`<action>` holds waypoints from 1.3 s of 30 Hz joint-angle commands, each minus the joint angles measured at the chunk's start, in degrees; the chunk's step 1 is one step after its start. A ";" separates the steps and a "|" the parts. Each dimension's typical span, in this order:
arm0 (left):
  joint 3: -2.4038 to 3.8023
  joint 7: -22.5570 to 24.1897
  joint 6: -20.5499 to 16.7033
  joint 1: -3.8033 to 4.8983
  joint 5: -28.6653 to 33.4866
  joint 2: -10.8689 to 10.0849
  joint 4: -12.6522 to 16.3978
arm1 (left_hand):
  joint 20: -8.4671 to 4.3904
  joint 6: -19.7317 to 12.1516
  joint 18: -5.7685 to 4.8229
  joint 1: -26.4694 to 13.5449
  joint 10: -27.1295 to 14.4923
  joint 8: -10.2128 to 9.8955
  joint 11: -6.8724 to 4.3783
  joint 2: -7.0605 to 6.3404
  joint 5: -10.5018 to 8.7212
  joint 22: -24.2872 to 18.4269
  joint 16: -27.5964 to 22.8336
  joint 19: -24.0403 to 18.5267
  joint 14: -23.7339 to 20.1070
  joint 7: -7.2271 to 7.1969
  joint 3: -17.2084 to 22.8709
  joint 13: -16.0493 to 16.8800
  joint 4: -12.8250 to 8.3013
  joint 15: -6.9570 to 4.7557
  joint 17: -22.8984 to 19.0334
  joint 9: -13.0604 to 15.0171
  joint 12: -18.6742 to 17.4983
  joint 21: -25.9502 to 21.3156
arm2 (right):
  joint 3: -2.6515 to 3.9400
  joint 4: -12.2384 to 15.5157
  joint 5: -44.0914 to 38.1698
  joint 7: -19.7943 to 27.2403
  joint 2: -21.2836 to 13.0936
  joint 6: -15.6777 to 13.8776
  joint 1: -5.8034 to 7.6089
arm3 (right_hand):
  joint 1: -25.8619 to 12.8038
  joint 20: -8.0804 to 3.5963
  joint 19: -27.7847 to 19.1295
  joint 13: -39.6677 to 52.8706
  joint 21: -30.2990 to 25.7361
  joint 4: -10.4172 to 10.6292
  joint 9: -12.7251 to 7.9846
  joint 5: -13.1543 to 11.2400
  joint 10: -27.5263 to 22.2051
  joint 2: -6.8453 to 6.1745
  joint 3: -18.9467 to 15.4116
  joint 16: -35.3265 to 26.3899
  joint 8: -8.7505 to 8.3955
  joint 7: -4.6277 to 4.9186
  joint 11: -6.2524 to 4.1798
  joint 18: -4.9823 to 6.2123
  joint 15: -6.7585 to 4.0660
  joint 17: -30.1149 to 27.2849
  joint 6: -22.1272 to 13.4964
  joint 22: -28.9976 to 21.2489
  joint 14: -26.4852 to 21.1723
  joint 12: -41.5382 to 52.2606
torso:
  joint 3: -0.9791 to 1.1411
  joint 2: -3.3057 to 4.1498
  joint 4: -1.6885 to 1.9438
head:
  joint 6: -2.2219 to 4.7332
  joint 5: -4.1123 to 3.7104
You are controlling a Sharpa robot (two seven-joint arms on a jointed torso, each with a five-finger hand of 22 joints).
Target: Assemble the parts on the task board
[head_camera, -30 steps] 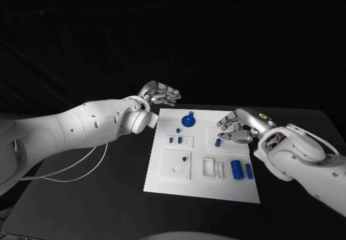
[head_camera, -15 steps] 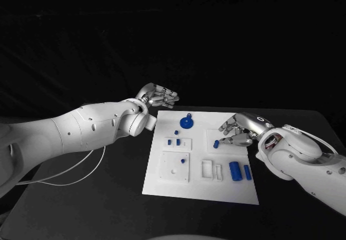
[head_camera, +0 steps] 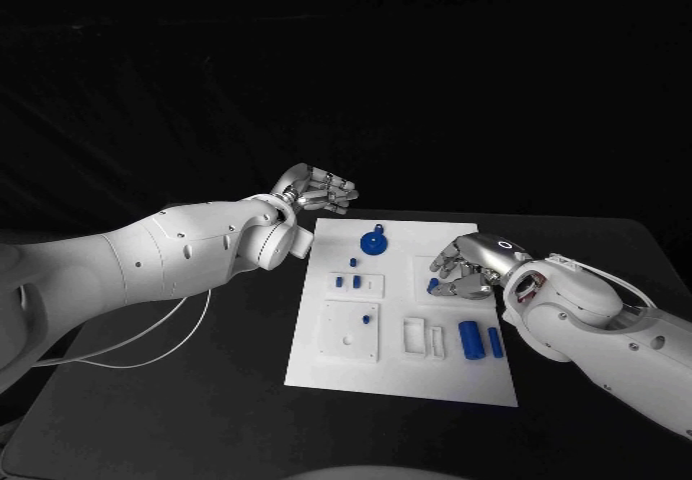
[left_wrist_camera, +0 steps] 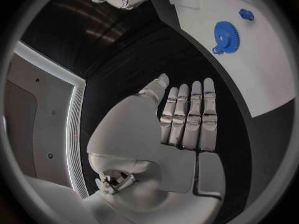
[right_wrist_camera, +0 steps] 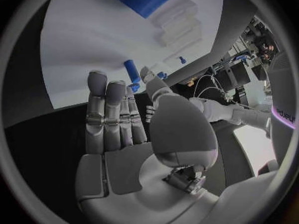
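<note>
- Task board [head_camera: 405, 370]: flat white matte plate, mid tabletop [head_camera: 173, 400], black and dull.
- Blue toothed gear [head_camera: 374, 243] with small knob, lying near board's far edge.
- Short blue peg [head_camera: 433, 284] standing on board, just beside right hand [head_camera: 469, 266].
- Two blue cylinders [head_camera: 470, 340] lying side by side at board's right, next to two hollow white frames.
- Right hand: silver, glossy, fingers bent toward thumb, holding nothing.
- Left hand [head_camera: 320, 190]: raised off board's far left corner, fingers extended, empty.
</note>
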 commanded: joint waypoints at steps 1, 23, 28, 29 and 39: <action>0.05 0.54 0.76 0.02 0.35 0.09 0.04 | -0.33 -0.21 0.76 -0.17 0.26 0.03 0.12 0.00 -0.30 0.07 -0.20 -0.25 0.32 -0.09 0.25 -0.07 0.08 0.09 0.04 0.05 -0.19 0.08 | -0.36 -0.20 -1.53 -0.26 0.22 1.83 -0.05 | -0.42 -0.01 2.25 0.00 -0.16 -0.29 -0.03 -0.26 0.43 0.11 1.19 -0.06 -0.02 0.05 -0.18 0.53 -0.02 -0.08 0.44 0.09 -0.26 -0.07 | -0.06 -0.03 -0.01 | -0.17 0.01; 0.04 0.01 1.26 0.02 0.35 0.22 -0.12 | -0.31 -0.10 0.76 -0.30 0.28 0.03 0.12 0.10 -0.66 0.23 -0.20 -0.36 0.32 -0.16 0.13 -0.06 0.13 0.09 0.04 0.06 -0.19 0.18 | -1.35 -0.27 -1.86 -0.92 1.42 -0.86 -0.05 | -2.55 -1.24 2.53 1.14 2.45 1.65 -0.03 -5.42 6.13 -0.41 14.28 -0.26 -0.01 0.12 -1.88 -0.69 -1.22 0.22 4.06 0.33 0.39 0.29 | 0.07 -0.04 -0.06 | -0.43 0.15; 0.04 -0.12 1.42 0.02 0.35 0.24 -0.15 | -0.31 -0.10 0.76 -0.30 0.28 0.03 0.12 0.10 -0.66 0.23 -0.20 -0.36 0.32 -0.16 0.13 -0.06 0.13 0.09 0.04 0.06 -0.19 0.18 | -1.41 -0.34 -2.23 -1.96 1.72 -1.27 -0.05 | -2.62 -1.50 2.55 2.44 2.78 2.61 -0.02 -6.34 7.10 -0.01 14.82 -0.40 -0.01 -0.07 -2.29 -0.92 -1.49 0.29 4.55 0.18 0.52 0.56 | 0.07 -0.04 -0.05 | -0.44 0.18; 0.04 -0.14 1.44 0.02 0.35 0.24 -0.16 | -0.31 -0.10 0.76 -0.30 0.28 0.03 0.12 0.10 -0.66 0.23 -0.20 -0.36 0.32 -0.16 0.13 -0.06 0.13 0.09 0.04 0.06 -0.19 0.18 | -1.43 -0.35 -2.36 -2.23 1.78 -1.36 -0.05 | -2.61 -1.60 2.58 2.81 3.00 2.73 -0.03 -6.88 7.22 0.08 15.57 -0.40 -0.03 -0.12 -2.36 -0.99 -1.59 0.32 4.81 0.19 0.59 0.58 | 0.06 -0.04 -0.06 | -0.44 0.18; 0.04 -0.34 1.62 0.02 0.35 0.25 -0.21 | -0.30 -0.13 0.76 -0.30 0.27 0.02 0.13 0.14 -0.78 0.29 -0.20 -0.41 0.31 -0.16 0.04 -0.06 0.16 0.10 0.04 0.05 -0.19 0.20 | -1.69 -0.38 -3.92 -4.34 2.31 -2.89 -0.05 | -2.41 -2.26 2.52 7.96 5.14 0.05 0.29 0.18 7.99 -0.74 28.18 -0.56 0.08 -0.20 -2.73 -1.29 -2.14 0.77 7.66 0.86 0.75 1.71 | 0.01 -0.04 0.02 | -0.46 0.02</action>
